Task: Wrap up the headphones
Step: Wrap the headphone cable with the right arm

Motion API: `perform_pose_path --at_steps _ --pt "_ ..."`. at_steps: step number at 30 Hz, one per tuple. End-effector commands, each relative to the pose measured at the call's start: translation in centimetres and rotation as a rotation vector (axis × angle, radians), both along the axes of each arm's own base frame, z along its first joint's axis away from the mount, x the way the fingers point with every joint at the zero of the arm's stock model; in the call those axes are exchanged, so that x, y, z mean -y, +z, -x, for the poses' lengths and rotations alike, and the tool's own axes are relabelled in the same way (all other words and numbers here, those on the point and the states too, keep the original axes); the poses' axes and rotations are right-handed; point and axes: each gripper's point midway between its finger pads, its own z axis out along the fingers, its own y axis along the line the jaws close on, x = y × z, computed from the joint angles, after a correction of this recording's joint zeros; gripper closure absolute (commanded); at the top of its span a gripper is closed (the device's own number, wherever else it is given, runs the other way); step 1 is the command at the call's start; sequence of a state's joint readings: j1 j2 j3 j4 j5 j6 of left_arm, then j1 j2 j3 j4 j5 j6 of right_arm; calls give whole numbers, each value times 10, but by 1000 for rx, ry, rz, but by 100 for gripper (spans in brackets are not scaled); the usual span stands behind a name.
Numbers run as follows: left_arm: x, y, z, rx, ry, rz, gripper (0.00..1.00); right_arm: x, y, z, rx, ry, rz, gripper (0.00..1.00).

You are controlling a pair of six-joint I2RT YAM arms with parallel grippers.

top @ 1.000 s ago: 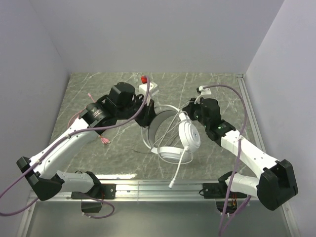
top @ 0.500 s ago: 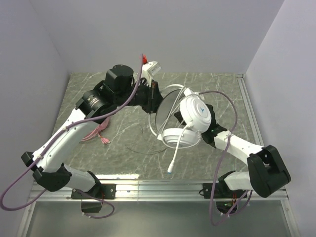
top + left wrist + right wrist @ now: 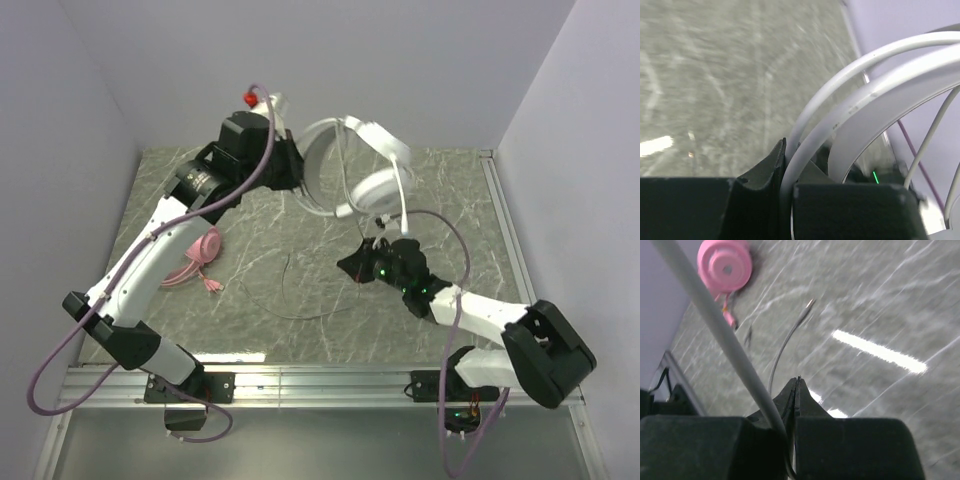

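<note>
Two tools, both clenched.

The left tool (image 3: 292, 172) is raised well above the surface (image 3: 450, 235), gripping the headband of the white headset (image 3: 372, 180). In the left wrist view the band sits wedged between the fingers (image 3: 765, 162). The ear cups hang in the air, likely so the cord drops free and the frame can act as a spool.

The right tool (image 3: 362, 262) sits low, below and nearer than the headset, pinched on the pale cable (image 3: 404, 205). That cable runs from the cup down into its grip. This looks like the feed point: it holds tension and guides the loops.

The cable tail (image 3: 290, 300) with its plug lies slack on the surface, left of the right tool. It belongs to the white headset.

The pink headset (image 3: 203, 250) lies flat on the surface beside the left arm, well apart from both tools.
</note>
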State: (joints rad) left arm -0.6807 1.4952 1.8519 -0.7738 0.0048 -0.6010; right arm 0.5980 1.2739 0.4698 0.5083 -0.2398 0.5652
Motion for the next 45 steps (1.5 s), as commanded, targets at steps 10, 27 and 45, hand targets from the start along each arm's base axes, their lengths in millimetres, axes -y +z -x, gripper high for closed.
perform_pose_path --at_steps 10,27,45 --pt "-92 -10 -122 41 574 60 100 -46 43 89 81 192 -31 100" --pt "-167 -90 -144 194 862 -566 100 7 102 108 87 168 218 100" --pt "-116 -127 -111 376 373 -1021 100 89 175 46 117 -103 341 100"
